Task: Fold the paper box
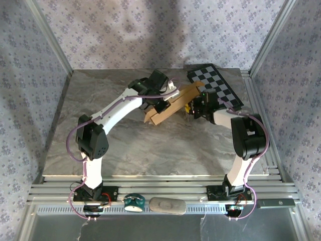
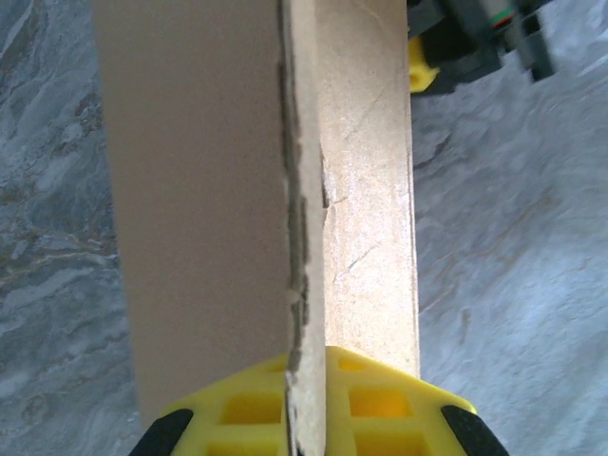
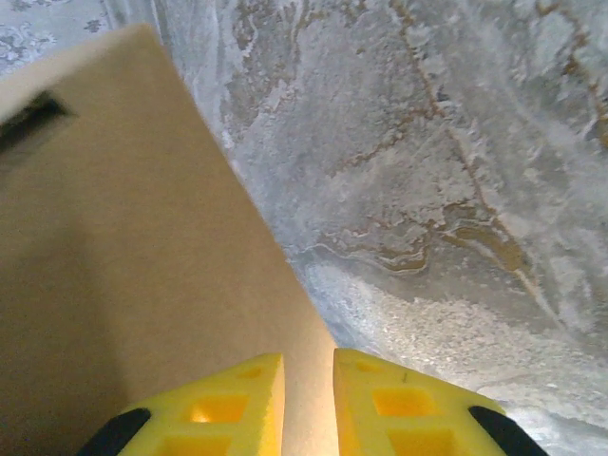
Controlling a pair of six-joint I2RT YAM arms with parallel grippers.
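The paper box (image 1: 159, 118), plain brown cardboard, is lifted at a slant over the middle of the marble table between both arms. My left gripper (image 1: 161, 105) holds its near-left part. In the left wrist view its yellow fingers (image 2: 380, 399) are shut on the raw edge of an upright cardboard wall (image 2: 199, 190), with the left gripper (image 2: 306, 404) clamped at the wall's top edge. My right gripper (image 1: 192, 108) meets the box's right end. In the right wrist view a cardboard panel (image 3: 114, 266) runs down into the narrow gap of the right gripper (image 3: 309, 404), which is partly open.
A black-and-grey checkerboard panel (image 1: 216, 86) lies at the back right, just behind the right arm. Bare marble table (image 1: 165, 150) stretches in front of the box. A teal object (image 1: 134, 202) and a grey oval one (image 1: 168, 205) rest on the near rail.
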